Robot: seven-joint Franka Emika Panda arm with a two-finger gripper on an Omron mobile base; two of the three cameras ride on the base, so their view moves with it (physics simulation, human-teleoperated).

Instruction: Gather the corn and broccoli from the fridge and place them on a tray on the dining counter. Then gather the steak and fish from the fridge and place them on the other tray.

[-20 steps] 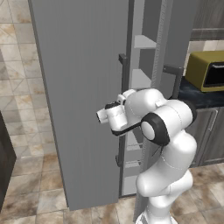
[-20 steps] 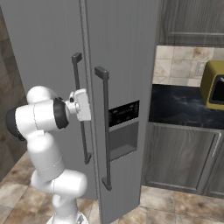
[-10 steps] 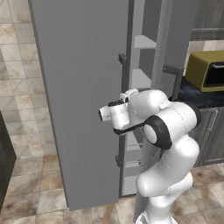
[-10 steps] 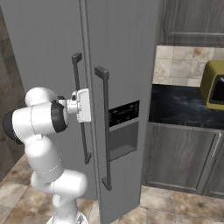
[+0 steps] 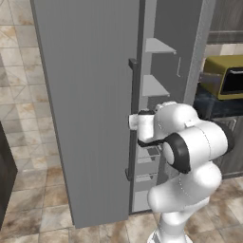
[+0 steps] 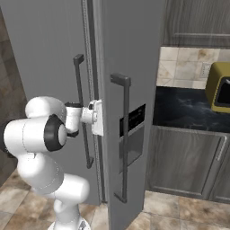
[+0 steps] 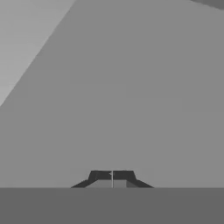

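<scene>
Early step by the look of it — getting the fridge (image 5: pixel 90 95) open, with no corn, broccoli, steak or fish to be seen yet and no tray either. Right door (image 5: pixel 85 118) swung partway out in the left base view, showing pale shelves (image 5: pixel 154 88) in the gap behind its edge; nothing identifiable on those shelves from this angle. Tool (image 7: pixel 112 176) closed, fingertips pressed together with nothing between them, pointed at flat grey panel in the hand view. In the right base view the white hand (image 6: pixel 95 117) sits wedged at the seam between the two doors, just beside the left door's long dark handle (image 6: pixel 82 112) and apparently pressing the door edge rather than gripping anything. Right door (image 6: pixel 130 90) with its own handle (image 6: pixel 123 139) and dispenser panel partway open. Yellow microwave (image 5: pixel 224 81) on the dark table to the right, well apart from the work. As a judgement on handling: door wide, stiff and heavy on its hinge, best moved by a steady push along the free edge or a hooked hold on the vertical handle, not a pinch — smooth matte face likely to let closed fingers slide. Contents still hidden, so further opening probably needed before any reach inside.
</scene>
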